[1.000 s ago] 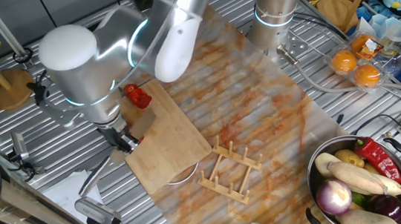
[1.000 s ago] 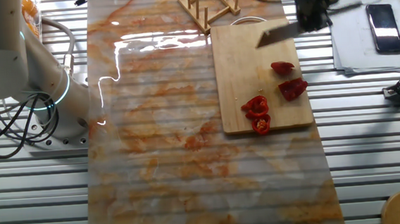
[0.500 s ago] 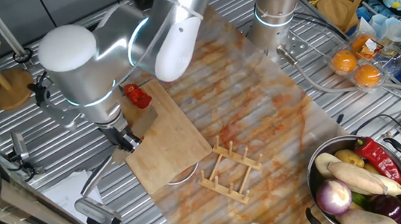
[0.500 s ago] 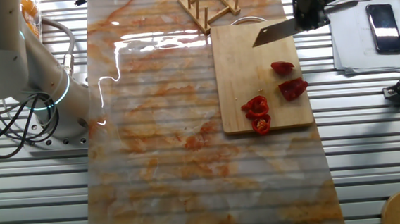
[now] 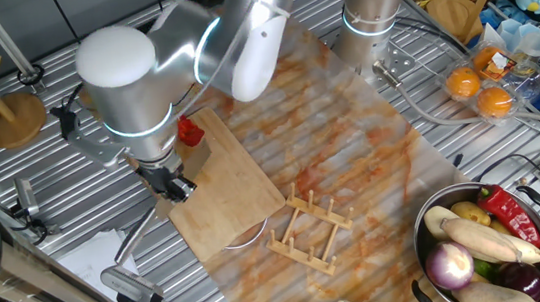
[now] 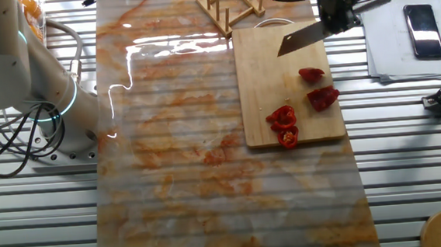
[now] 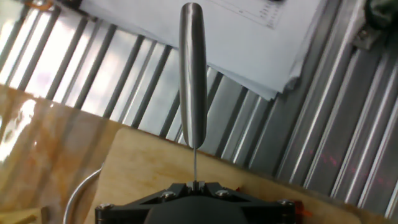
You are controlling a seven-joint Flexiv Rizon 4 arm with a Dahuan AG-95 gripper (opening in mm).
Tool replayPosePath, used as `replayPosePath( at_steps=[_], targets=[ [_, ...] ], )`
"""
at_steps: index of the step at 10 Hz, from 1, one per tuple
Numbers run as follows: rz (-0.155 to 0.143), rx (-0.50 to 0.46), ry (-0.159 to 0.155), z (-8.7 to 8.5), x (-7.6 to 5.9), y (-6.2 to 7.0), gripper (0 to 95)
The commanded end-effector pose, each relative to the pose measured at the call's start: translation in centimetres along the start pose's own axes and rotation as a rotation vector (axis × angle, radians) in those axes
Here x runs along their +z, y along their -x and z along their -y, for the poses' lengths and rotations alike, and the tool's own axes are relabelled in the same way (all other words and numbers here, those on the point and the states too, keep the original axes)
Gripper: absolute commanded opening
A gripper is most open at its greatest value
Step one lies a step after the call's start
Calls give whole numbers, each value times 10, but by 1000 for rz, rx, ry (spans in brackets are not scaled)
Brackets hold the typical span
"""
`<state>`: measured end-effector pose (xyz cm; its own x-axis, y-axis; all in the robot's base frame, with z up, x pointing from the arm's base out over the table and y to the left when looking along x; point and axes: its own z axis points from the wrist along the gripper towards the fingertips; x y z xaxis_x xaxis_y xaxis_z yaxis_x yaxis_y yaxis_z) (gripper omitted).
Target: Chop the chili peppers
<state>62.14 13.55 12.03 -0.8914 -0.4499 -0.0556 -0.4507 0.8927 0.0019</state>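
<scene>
Cutting board (image 6: 284, 88): pale wood, matt, fine straight grain. Chili peppers (image 6: 285, 127): cut chunks, glossy bright-red skin. Knife (image 6: 302, 37): smooth grey metal blade; handle in the hand view is brushed steel with a soft sheen. Gripper (image 5: 172, 186): matt black. Mat (image 6: 184, 165) under the board: translucent plastic, shiny, with orange smears and glare. Table (image 6: 40, 222): ribbed bare metal, satin. Small rack (image 5: 308, 229): unfinished light wood. Paper sheets (image 7: 249, 37): white, matt.
</scene>
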Motion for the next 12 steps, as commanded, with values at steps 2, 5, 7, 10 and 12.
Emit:
replayPosePath(
  at_steps=[2, 5, 7, 10, 12],
  targets=[
    [-13, -20, 52, -43, -27, -14, 0],
    [-24, -15, 48, -114, -57, -33, 0],
    [4, -71, 71, -131, -62, -41, 0],
    [5, -77, 82, -133, -55, -37, 0],
    [5, -118, 38, -129, -52, -37, 0]
  ],
)
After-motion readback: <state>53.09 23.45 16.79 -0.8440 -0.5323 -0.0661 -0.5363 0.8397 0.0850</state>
